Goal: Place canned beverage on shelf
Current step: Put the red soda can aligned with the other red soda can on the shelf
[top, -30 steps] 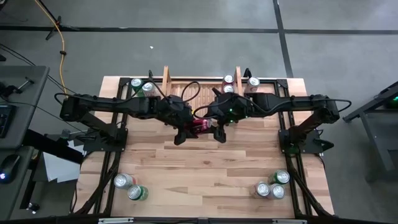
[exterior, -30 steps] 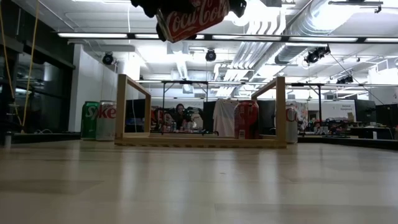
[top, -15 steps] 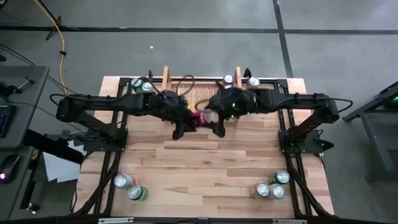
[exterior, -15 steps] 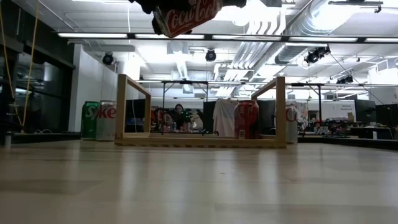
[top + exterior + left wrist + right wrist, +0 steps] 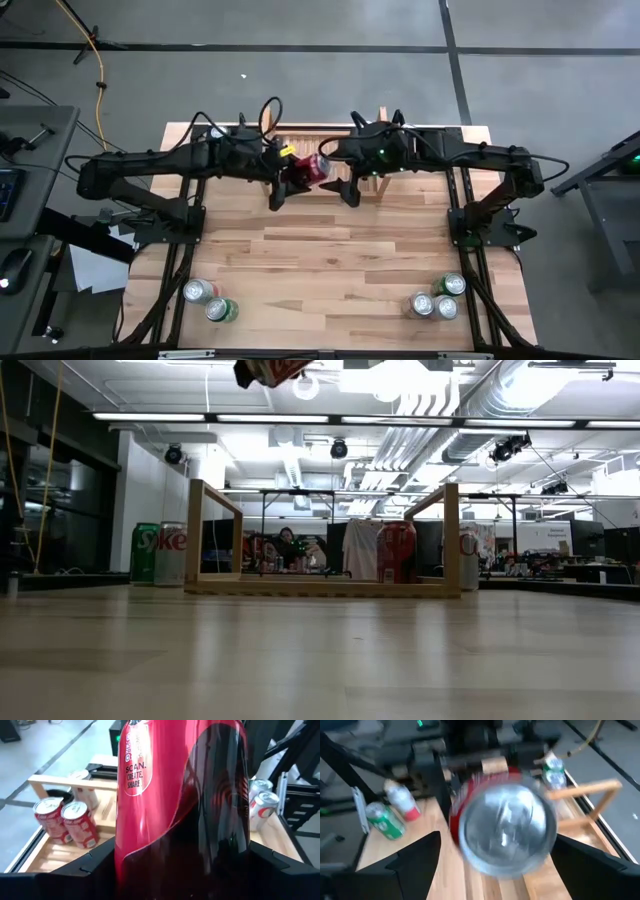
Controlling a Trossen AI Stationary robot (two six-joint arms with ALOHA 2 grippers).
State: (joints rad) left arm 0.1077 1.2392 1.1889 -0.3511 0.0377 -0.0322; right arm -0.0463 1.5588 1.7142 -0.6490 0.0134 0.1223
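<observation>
Left gripper (image 5: 283, 180) clenched on red can (image 5: 312, 168) above shelf (image 5: 322, 586); right gripper (image 5: 352, 180) released, fingers spread beside can

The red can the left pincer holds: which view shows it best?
Left wrist view: the red can fills the frame, print readable, between the left pincer fingers. The right wrist view shows its blurred end, the high view a small red patch, the low view only a sliver at the top edge.
</observation>
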